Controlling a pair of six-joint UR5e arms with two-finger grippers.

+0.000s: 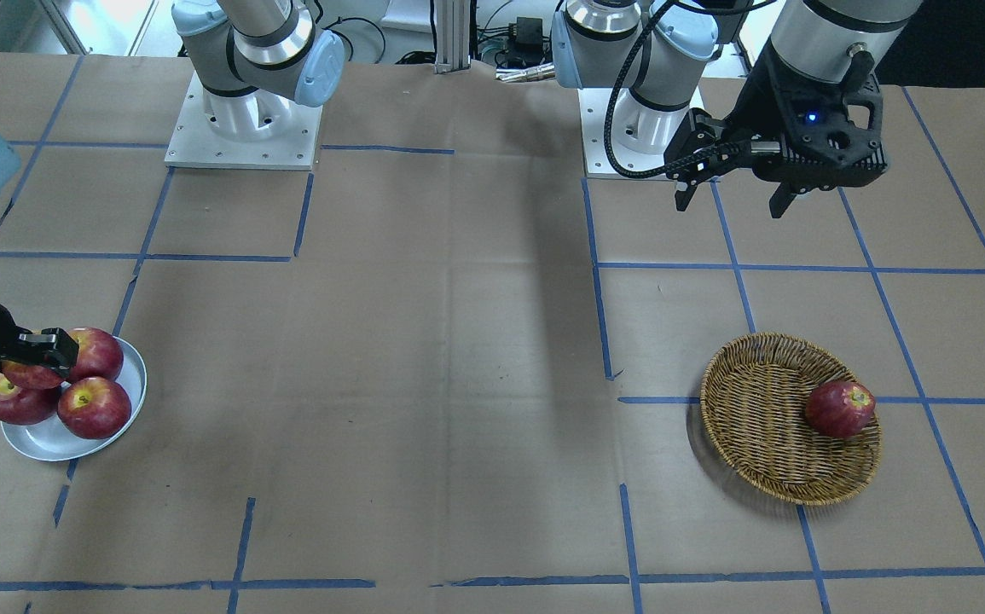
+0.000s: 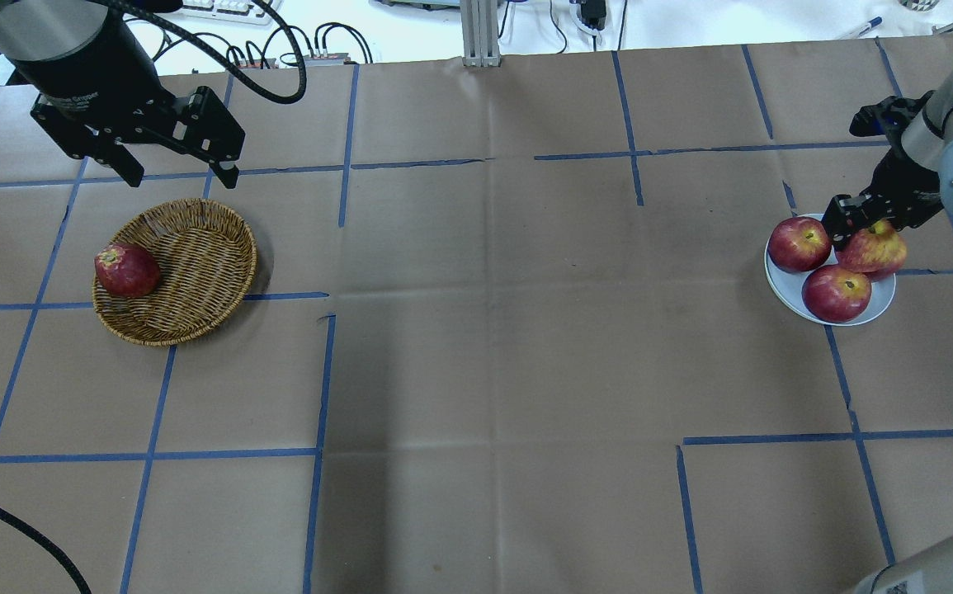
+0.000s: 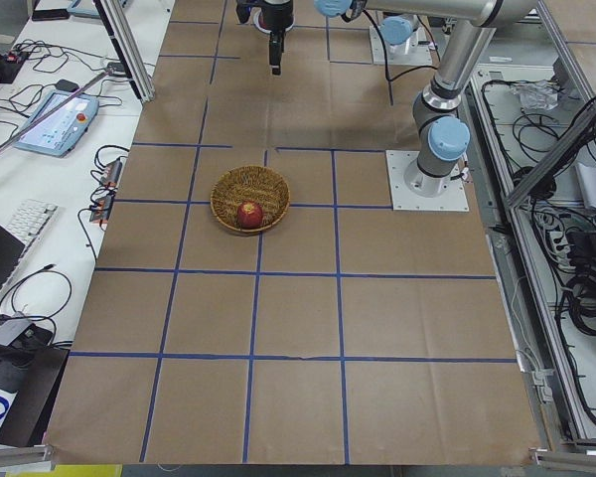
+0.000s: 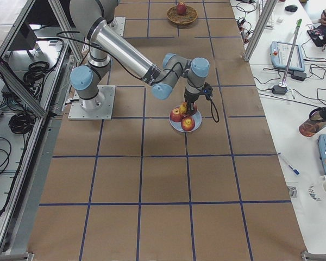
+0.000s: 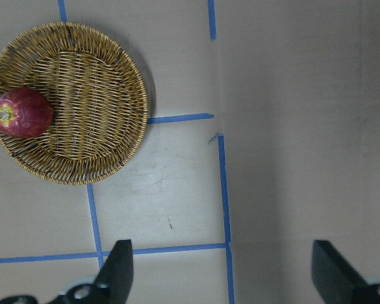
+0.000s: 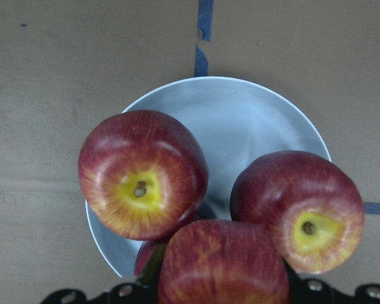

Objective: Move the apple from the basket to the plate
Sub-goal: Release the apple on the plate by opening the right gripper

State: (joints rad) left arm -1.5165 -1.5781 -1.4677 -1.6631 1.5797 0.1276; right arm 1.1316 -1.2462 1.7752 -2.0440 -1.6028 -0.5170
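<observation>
Right gripper point(image 2: 868, 229) is pinching the apple point(image 2: 876, 252) over the crowded plate point(image 2: 783, 285) on the table's point(image 2: 476, 346) right side, left gripper point(image 2: 179, 175) is hanging spread; releasing is risking a roll-off against the two darker apples point(image 2: 798, 244).

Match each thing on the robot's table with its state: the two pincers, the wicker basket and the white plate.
1 left pincer
2 right pincer
3 wicker basket
4 white plate

A holds one dark red apple
B open, holding nothing
C shut on the yellow-streaked apple
D bears red apples

Pairs: 1-B, 2-C, 3-A, 4-D.
</observation>
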